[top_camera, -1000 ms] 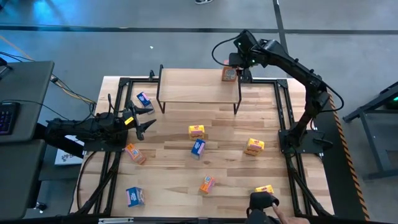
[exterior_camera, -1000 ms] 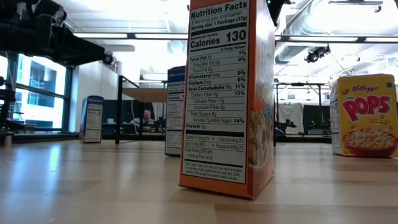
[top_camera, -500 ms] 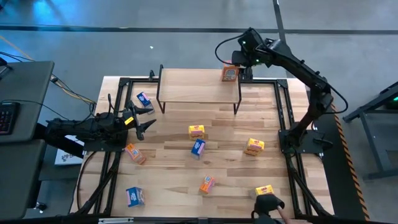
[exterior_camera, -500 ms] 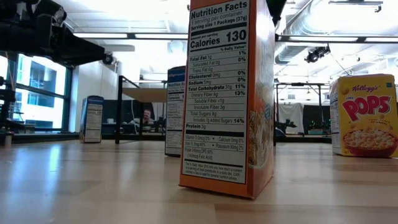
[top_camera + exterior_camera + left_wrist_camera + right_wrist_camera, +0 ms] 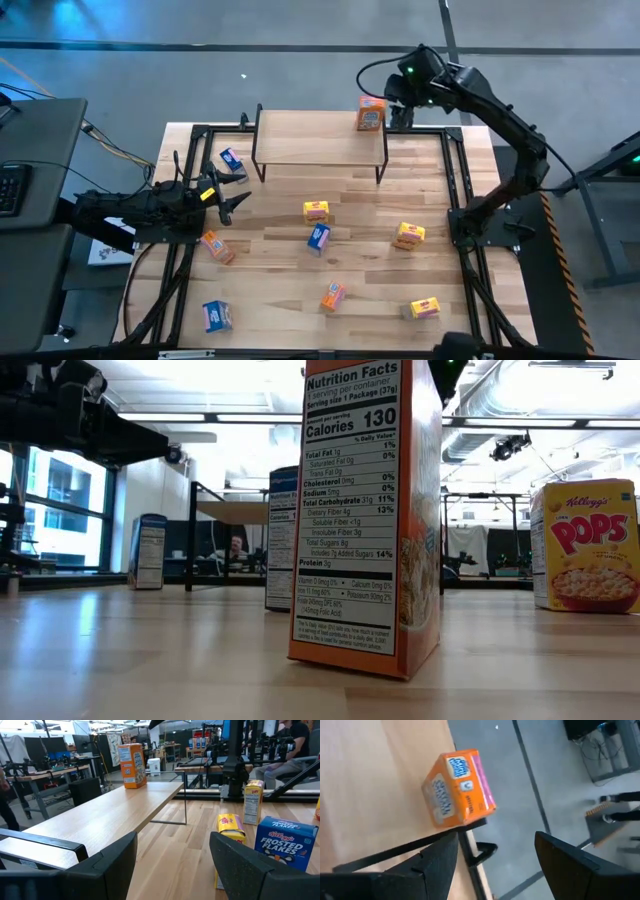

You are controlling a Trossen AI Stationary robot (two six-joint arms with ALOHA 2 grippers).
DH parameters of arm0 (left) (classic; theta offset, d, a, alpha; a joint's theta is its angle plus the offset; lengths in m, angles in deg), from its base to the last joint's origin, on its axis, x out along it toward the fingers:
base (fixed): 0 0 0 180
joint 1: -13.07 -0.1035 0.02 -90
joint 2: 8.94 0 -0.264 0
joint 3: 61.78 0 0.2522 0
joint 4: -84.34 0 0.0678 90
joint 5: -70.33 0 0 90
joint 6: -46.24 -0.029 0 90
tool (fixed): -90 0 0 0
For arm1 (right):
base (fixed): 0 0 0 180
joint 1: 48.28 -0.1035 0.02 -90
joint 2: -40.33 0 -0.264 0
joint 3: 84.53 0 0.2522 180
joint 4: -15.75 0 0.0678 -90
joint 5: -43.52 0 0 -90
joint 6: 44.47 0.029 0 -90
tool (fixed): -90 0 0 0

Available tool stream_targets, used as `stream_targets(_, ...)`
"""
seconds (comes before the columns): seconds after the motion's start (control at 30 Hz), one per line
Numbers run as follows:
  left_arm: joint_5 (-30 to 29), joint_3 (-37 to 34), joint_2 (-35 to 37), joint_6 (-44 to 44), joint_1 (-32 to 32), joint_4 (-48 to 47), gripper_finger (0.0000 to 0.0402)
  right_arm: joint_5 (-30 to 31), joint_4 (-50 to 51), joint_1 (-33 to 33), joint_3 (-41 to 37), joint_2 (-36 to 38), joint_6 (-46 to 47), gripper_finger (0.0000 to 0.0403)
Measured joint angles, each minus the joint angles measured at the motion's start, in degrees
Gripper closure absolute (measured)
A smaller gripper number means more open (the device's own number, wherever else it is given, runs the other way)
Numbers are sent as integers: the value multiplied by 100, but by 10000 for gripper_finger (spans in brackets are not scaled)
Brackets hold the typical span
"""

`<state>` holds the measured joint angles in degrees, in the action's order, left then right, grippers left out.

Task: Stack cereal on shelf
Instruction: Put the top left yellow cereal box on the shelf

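One orange-red cereal box (image 5: 371, 113) stands on the far right corner of the wooden shelf (image 5: 310, 140); it also shows in the right wrist view (image 5: 459, 789). My right gripper (image 5: 394, 98) is open and empty, just right of that box and clear of it. My left gripper (image 5: 232, 196) waits open above the table's left side. Eight more boxes rest on the table, among them a blue one (image 5: 232, 158), a yellow one (image 5: 316, 211) and an orange one (image 5: 333, 296).
Other boxes: blue (image 5: 319, 237), blue (image 5: 216, 315), orange (image 5: 217, 246), yellow (image 5: 409, 235), yellow (image 5: 424, 308) near the front edge. The low view is filled by an orange box (image 5: 365, 510) with a yellow box (image 5: 590, 545) beside it. Black frame rails (image 5: 455, 170) run along both table sides.
My right gripper has drawn back from the orange box on the shelf, toward the table's right edge. The box stays standing at the shelf's far right corner. A person's hand near the yellow box at the front edge has withdrawn.
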<state>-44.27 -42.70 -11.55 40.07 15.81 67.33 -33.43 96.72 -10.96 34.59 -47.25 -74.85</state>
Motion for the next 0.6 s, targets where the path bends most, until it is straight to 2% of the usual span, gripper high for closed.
stream_targets(0.23, 0, 0, -2, 0, -2, 0, 161, -958, 215, -136, -151, 432, 673, 146)
stream_targets(0.43, 0, 0, -1, 1, -2, 1, 161, -1022, -124, -281, -867, 1010, 958, 146)
stream_targets(0.6, -2, 0, 0, 2, -2, 2, 161, -1043, -924, -394, -2005, 1729, 1106, 146)
